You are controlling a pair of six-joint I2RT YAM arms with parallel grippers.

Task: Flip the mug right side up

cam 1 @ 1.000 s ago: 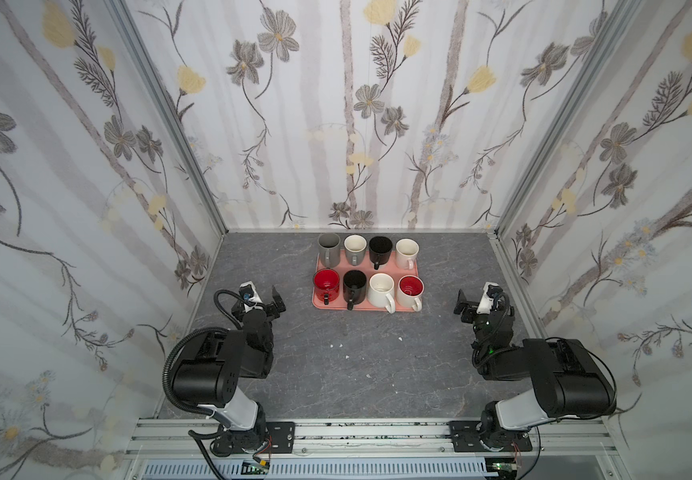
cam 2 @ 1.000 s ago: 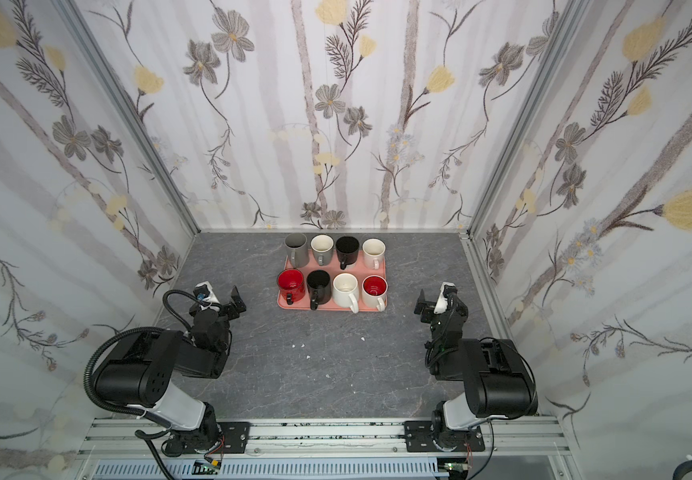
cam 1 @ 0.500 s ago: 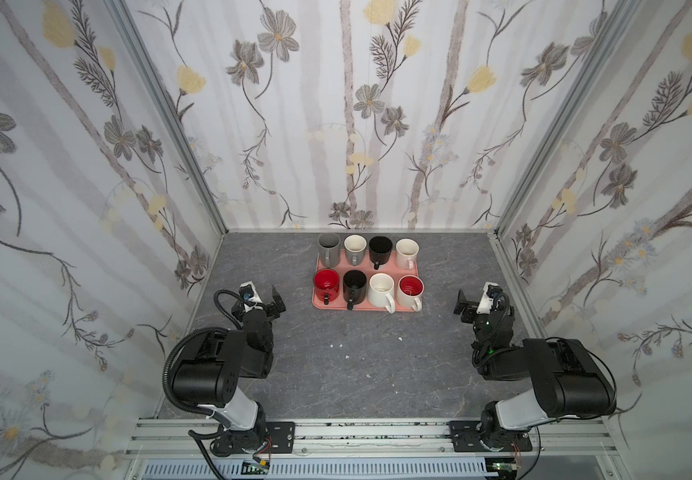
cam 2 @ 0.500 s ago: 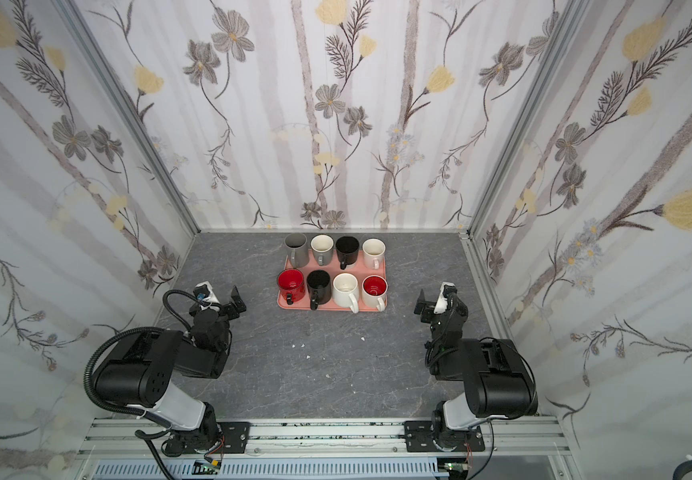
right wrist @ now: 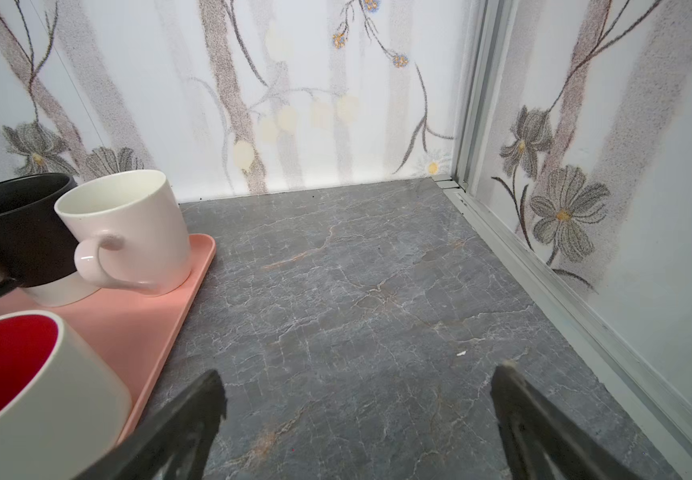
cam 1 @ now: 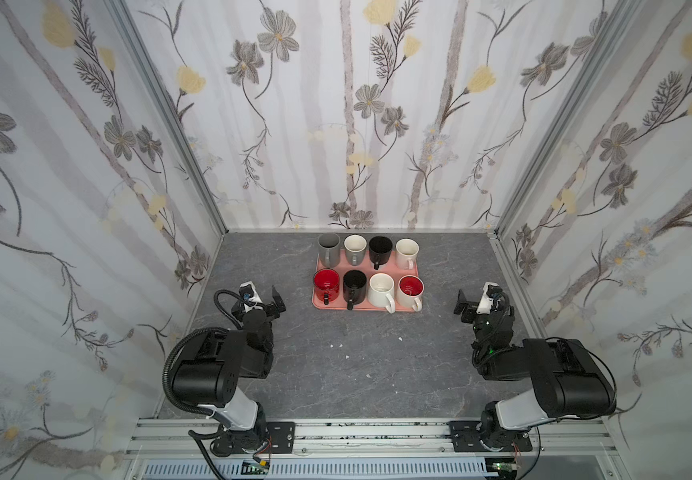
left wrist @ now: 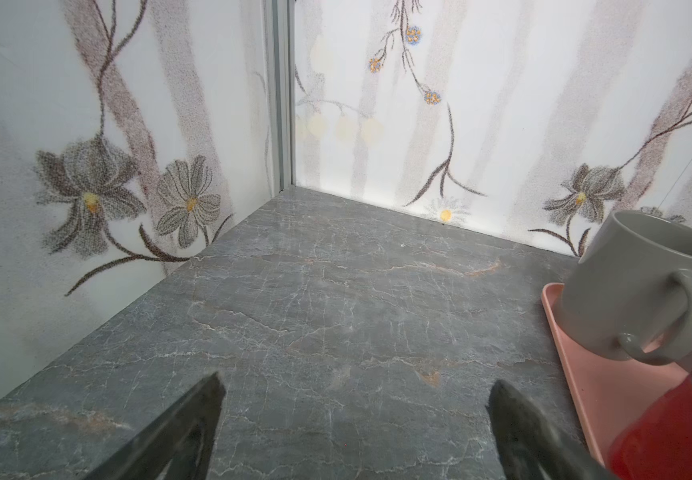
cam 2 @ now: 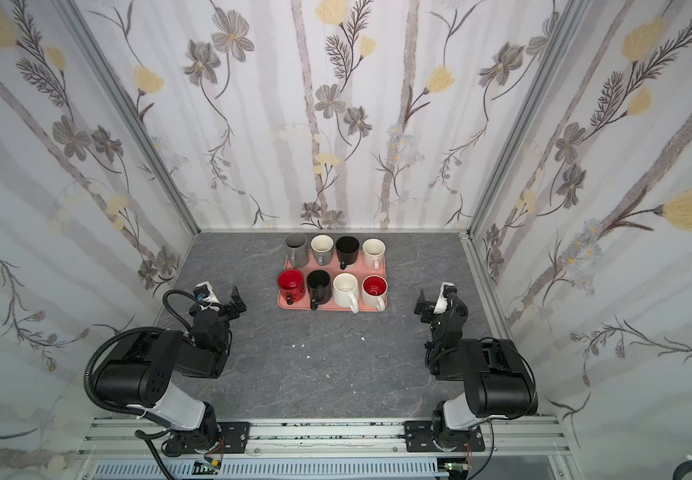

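Pink tray (right wrist: 128, 328) on a grey marbled counter (cam 1: 356, 374), boxed in by floral-papered walls (cam 1: 327, 124)
The tray sits toward the back middle. Small white specks (cam 1: 339, 345) dot the bare stone nearer the front aluminium rail (cam 1: 377, 434).

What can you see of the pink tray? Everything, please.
The pink tray is a shallow rectangle with rounded corners and a low raised rim, matte and plastic-looking. It lies flat at the far middle of the dark marbled tabletop, carrying eight mugs in two rows of four. The left gripper and right gripper sit either side of it, both open, neither touching it.
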